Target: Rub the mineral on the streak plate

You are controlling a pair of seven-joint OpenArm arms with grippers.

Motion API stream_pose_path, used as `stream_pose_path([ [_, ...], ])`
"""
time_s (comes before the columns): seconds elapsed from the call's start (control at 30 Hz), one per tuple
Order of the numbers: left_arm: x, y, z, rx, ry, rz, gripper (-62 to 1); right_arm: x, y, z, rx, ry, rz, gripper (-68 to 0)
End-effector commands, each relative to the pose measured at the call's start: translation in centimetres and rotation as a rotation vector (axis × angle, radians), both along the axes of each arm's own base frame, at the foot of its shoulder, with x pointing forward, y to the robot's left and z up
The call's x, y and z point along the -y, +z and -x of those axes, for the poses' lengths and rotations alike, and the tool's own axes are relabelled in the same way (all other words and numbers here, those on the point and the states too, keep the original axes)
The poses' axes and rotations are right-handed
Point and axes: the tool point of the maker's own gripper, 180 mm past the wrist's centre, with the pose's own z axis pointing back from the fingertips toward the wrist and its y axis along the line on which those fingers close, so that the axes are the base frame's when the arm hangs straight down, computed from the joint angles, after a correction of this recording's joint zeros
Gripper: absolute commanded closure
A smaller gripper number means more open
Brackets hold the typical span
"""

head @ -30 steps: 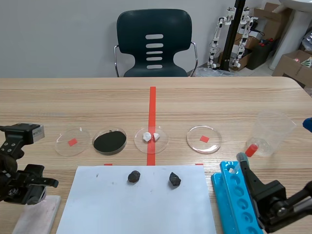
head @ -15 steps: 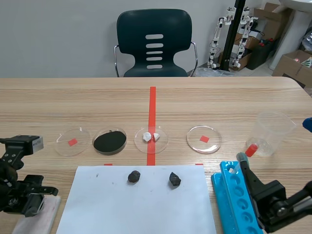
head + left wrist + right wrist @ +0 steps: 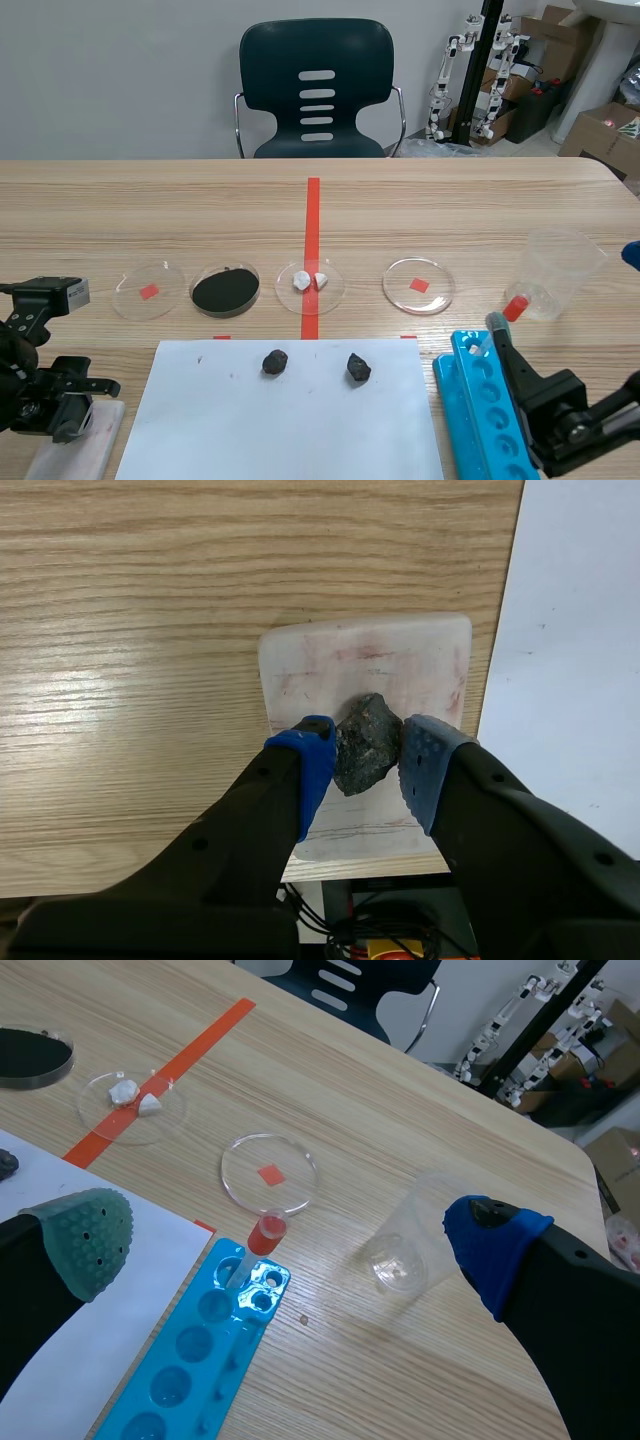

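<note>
- Petri dish: four
- Dark mineral: three lumps
- White chip: two
- Paper sheet: one
- Streak plate: one
- Blue tube rack: one
- Red-capped tube: one
- Clear cup: one
- Chair: one

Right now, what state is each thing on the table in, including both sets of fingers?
Left gripper: fingers shut on mineral.
Streak plate: lying flat, reddish streaks on it.
Right gripper: fingers open, empty.
Beaker: upright, looks empty.
Tube: red cap on, standing in blue rack.
Dark dish: filled with black powder.
</note>
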Motion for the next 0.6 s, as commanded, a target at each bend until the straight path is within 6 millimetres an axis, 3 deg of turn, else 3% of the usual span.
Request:
stream_pose_path([
  [0.0,-0.1,-0.4,-0.7,0.04,0.008,-0.008,-11.3,-0.2,1.0,-0.3,0.036,0.004,-0.01,-67.9],
  [0.2,2.0,-0.1,-1.2,0.07,-0.036,0.093,-11.3,-0.2,1.0,-0.3,0.036,0.004,-0.01,-67.9],
  [0.57,3.8,0.3,-1.6,0.095,-0.032,0.199,-11.3,-0.2,1.0,-0.3,0.036,0.004,-0.01,-67.9],
])
